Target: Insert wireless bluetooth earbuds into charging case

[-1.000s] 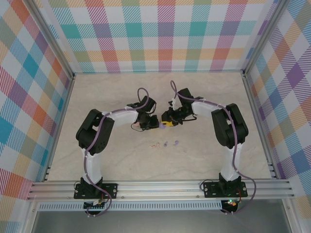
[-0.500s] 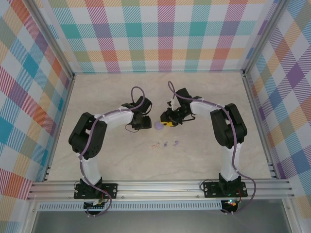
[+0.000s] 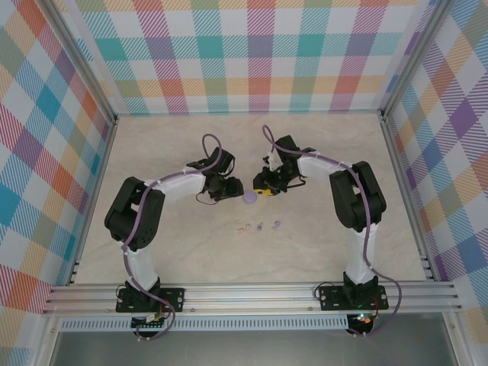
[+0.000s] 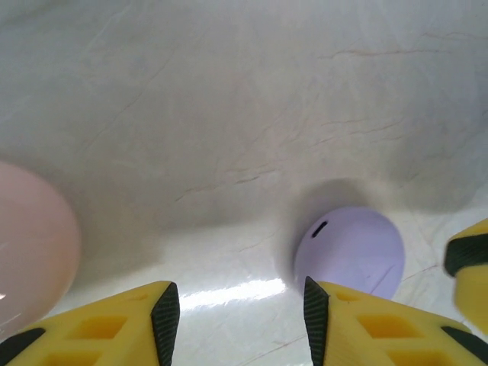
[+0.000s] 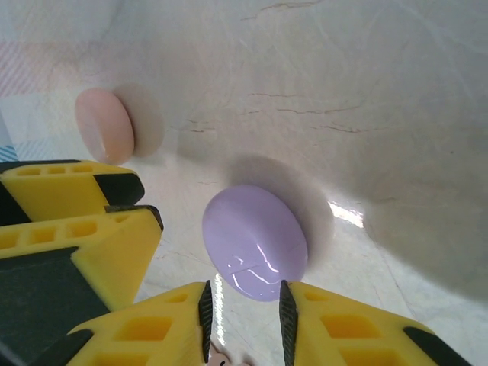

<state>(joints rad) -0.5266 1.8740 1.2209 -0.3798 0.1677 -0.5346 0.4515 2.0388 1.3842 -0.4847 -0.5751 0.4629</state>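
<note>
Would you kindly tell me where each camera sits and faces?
Top external: above and behind the bases, looking down on the table; both arms, left gripper, right gripper.
Left wrist: on the left arm, looking across at the lilac case and pink case; its yellow fingers.
Right wrist: faces them from the other side; its fingers, plus the left gripper's.
Shared: both wrist views show both cases.

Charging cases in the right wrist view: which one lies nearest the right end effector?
The lilac case, lying just ahead of the right end effector. The pink case lies farther off, up and to the left in that view.
</note>
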